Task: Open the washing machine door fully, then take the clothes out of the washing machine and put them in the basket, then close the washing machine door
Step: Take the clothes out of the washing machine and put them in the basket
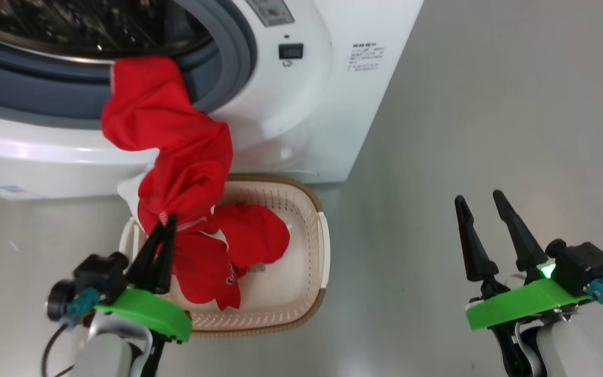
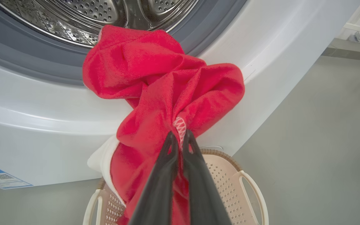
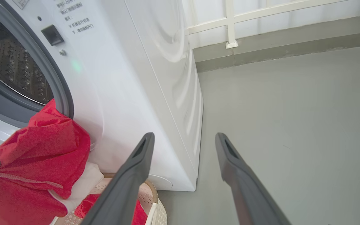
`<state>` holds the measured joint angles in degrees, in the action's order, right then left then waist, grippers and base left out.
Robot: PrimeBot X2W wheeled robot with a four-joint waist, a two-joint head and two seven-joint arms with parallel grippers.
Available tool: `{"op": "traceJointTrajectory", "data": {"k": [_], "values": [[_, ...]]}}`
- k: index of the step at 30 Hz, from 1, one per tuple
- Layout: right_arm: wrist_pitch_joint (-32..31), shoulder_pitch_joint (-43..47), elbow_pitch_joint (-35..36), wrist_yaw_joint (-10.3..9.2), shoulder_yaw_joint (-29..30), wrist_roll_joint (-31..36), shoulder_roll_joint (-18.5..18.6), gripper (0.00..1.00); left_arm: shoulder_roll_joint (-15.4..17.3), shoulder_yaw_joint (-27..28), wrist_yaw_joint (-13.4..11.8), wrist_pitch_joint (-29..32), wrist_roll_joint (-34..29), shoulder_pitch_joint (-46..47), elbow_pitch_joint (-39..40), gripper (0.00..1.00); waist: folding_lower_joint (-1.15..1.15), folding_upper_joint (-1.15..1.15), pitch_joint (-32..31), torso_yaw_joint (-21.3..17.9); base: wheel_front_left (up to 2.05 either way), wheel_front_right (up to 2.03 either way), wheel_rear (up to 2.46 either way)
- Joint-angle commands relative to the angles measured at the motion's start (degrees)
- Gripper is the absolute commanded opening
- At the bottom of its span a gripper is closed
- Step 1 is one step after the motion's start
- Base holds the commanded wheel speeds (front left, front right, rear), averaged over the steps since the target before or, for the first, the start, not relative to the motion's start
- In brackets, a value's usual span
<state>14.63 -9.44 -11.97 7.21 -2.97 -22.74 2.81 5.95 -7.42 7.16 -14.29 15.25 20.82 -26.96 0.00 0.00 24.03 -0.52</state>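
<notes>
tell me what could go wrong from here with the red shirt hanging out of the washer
1. The left claw is shut on only a thin seam fold of the red garment, so the cloth might slip free when pulled.
2. The garment's upper end lies over the grey gasket and could drag or catch there.
3. It hangs over the machine-side rim of the basket. If released here, part may land on the floor.

left gripper (image 1: 167, 222): fingers pinched together | right gripper (image 1: 478, 198): fingers spread wide
</notes>
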Motion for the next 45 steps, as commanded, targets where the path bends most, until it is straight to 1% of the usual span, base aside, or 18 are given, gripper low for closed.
{"op": "traceJointTrajectory", "data": {"k": [1,12,22,28,35,36,38,39,40,41,42,43,44,45], "values": [[0.37,-0.78,1.47,0.28,-1.57,0.30,0.07,1.00,1.66,1.15,0.32,-0.71,0.26,1.31,0.29,0.00,0.00,0.00,2.53,-0.79,0.00,0.00,0.00],[0.37,-3.27,2.49,0.28,-2.64,-0.70,0.07,1.00,3.40,-3.87,0.33,-0.71,2.06,7.45,-13.10,0.00,0.00,0.00,9.00,-3.46,0.00,0.00,0.00],[0.37,-5.40,3.16,0.28,-3.69,-1.33,0.07,1.00,4.31,-11.16,0.33,-0.71,5.89,13.77,-23.27,0.00,0.00,0.00,13.16,-4.77,0.00,0.00,0.00],[0.37,-6.37,3.59,0.28,-4.08,-1.64,0.07,1.00,5.07,-14.67,0.33,-0.71,9.12,17.10,-26.76,0.00,0.00,0.00,15.34,-5.24,0.00,0.00,0.00],[0.37,-7.06,3.91,0.28,-4.13,-1.80,0.07,1.00,6.11,-16.38,0.33,-0.71,11.66,19.43,-28.05,0.00,0.00,0.00,16.85,-5.39,0.00,0.00,0.00],[0.37,-7.15,3.93,0.28,-4.12,-1.82,0.07,1.00,6.25,-16.50,0.33,-0.71,11.94,19.69,-28.13,0.05,0.00,0.00,17.01,-5.39,0.00,0.00,0.00],[0.37,-7.27,3.93,0.28,-4.09,-1.85,0.07,1.00,6.54,-16.48,0.33,-0.71,12.40,20.05,-28.19,0.38,0.00,0.00,17.15,-5.38,0.00,0.00,0.00],[0.37,-7.30,3.89,0.28,-4.06,-1.87,0.07,1.00,6.62,-16.46,0.33,-0.71,12.57,20.15,-28.19,0.46,0.00,0.00,17.17,-5.36,0.00,0.00,0.00],[0.37,-7.31,3.84,0.28,-4.04,-1.86,0.07,1.00,6.67,-16.50,0.33,-0.71,12.69,20.20,-28.19,0.58,0.00,0.00,17.13,-5.31,0.00,0.00,0.00],[0.37,-7.32,3.79,0.28,-3.98,-1.83,0.07,1.00,6.71,-16.58,0.33,-0.71,12.80,20.24,-28.20,0.79,0.00,0.00,17.04,-5.25,0.00,0.00,0.00],[0.37,-7.33,3.72,0.28,-3.94,-1.81,0.07,1.00,6.72,-16.65,0.33,-0.71,12.89,20.24,-28.21,0.86,0.00,0.00,16.92,-5.17,0.00,0.00,0.00],[0.37,-7.35,3.63,0.28,-3.91,-1.78,0.07,1.00,6.71,-16.70,0.33,-0.71,12.98,20.24,-28.24,0.87,0.00,0.00,16.78,-5.09,0.00,0.00,0.00],[0.37,-7.38,3.54,0.28,-3.90,-1.75,0.07,1.00,6.69,-16.72,0.33,-0.71,13.10,20.24,-28.28,0.96,0.00,0.00,16.64,-5.03,0.00,0.00,0.00],[0.37,-7.42,3.43,0.28,-3.87,-1.71,0.07,1.00,6.62,-16.72,0.33,-0.71,13.21,20.21,-28.24,1.00,0.00,0.00,16.40,-4.93,0.00,0.00,0.00]]}}
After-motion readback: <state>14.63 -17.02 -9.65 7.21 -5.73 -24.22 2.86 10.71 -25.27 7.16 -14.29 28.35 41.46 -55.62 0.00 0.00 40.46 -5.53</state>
